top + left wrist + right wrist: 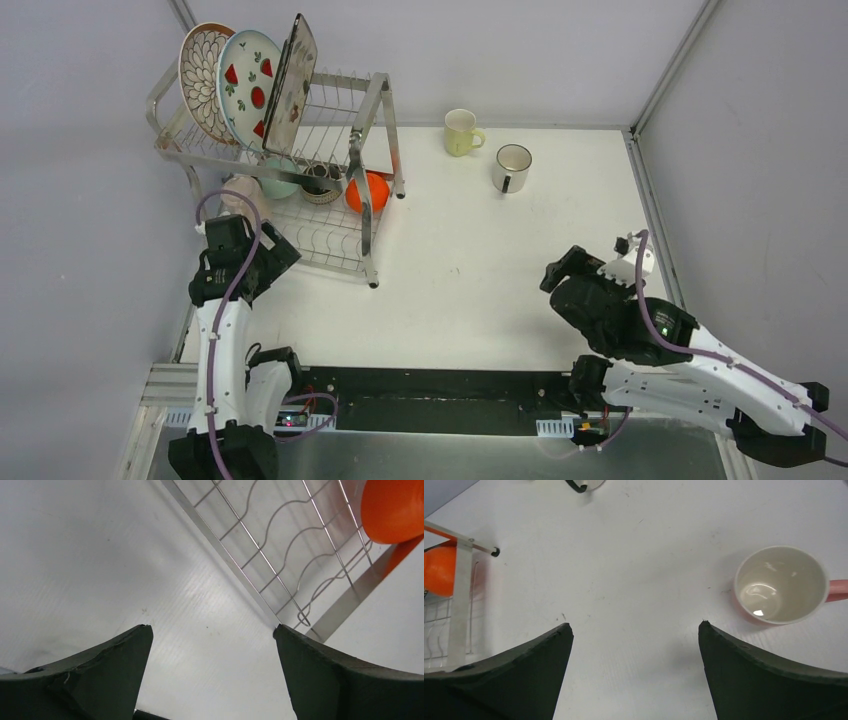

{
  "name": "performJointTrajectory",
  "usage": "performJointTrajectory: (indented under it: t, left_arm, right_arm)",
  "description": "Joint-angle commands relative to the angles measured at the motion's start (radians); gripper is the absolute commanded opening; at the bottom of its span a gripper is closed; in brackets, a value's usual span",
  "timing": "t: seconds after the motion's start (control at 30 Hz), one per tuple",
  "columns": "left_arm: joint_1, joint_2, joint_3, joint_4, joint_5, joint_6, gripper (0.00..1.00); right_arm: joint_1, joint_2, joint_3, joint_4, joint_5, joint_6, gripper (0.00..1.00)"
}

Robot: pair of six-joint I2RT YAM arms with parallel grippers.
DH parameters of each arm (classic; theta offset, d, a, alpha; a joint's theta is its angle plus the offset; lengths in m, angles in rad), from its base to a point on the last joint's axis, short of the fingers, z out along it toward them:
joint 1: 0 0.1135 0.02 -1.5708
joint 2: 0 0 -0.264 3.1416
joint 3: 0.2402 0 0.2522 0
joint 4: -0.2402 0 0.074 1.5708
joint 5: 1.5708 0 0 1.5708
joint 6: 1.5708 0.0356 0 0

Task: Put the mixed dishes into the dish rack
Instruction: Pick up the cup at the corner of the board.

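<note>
The silver dish rack (pixel 375 110) stands at the far left. Its top tier holds the petal-pattern plate (pixel 203 80), the red-fruit plate (pixel 248 85) and the flowered square plate (pixel 291 82), all on edge. The lower tier holds the mint bowl (pixel 277 184), the brown bowl (pixel 321 181), the orange bowl (pixel 367 192) and a pale lilac shape (pixel 240 195). The yellow mug (pixel 462 132) and the white mug (pixel 511 168) stand on the table. The pink mug (pixel 781 585) stands upright, right of my open right gripper (pixel 634 625). My left gripper (pixel 212 630) is open and empty, above the table at the rack's front edge (pixel 235 562).
The orange bowl (pixel 395 507) shows at the left wrist view's top right corner. A rack foot (pixel 495 551) stands left of the right gripper. The table's right edge (pixel 650 210) runs along a grey wall. The arm bases sit on a black rail (pixel 440 400).
</note>
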Motion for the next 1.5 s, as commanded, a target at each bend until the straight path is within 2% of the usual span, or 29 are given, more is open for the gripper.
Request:
performJointTrajectory:
  t: [0.0,0.2,0.33,0.43,0.63,0.8,1.0,1.13,1.33,1.47]
  left_arm:
    - [0.007,0.025,0.053,-0.014,0.173,-0.006,0.99]
    - [0.007,0.035,0.059,0.01,0.301,0.064,0.99]
    - [-0.011,-0.006,0.035,0.06,0.4,0.079,0.99]
    - [-0.03,-0.018,0.019,0.086,0.42,0.081,0.99]
    - [-0.062,-0.032,0.018,0.09,0.406,0.085,0.99]
    - [-0.071,-0.035,0.02,0.092,0.393,0.087,0.99]
    - [-0.075,-0.039,0.017,0.096,0.392,0.086,0.99]
    - [-0.076,-0.05,0.019,0.096,0.411,0.094,0.98]
    - [-0.076,-0.086,0.014,0.095,0.509,0.086,0.93]
    - [-0.076,-0.145,-0.024,0.093,0.614,0.013,0.9]
  right_arm:
    - [-0.054,0.066,0.082,-0.079,0.073,-0.064,0.97]
    - [-0.212,0.209,0.147,-0.055,-0.006,-0.251,0.99]
    - [-0.343,0.215,0.124,0.061,-0.07,-0.427,0.99]
    - [-0.47,0.22,0.101,0.123,-0.132,-0.518,0.98]
    - [-0.76,0.247,0.026,0.258,-0.408,-0.649,0.93]
    - [-0.928,0.273,-0.049,0.329,-0.599,-0.672,0.83]
    - [-1.039,0.301,-0.13,0.39,-0.683,-0.697,0.62]
    - [-1.06,0.326,-0.136,0.419,-0.735,-0.703,0.53]
    - [-1.06,0.375,-0.14,0.446,-0.839,-0.719,0.43]
    - [-1.06,0.384,-0.146,0.464,-0.918,-0.732,0.28]
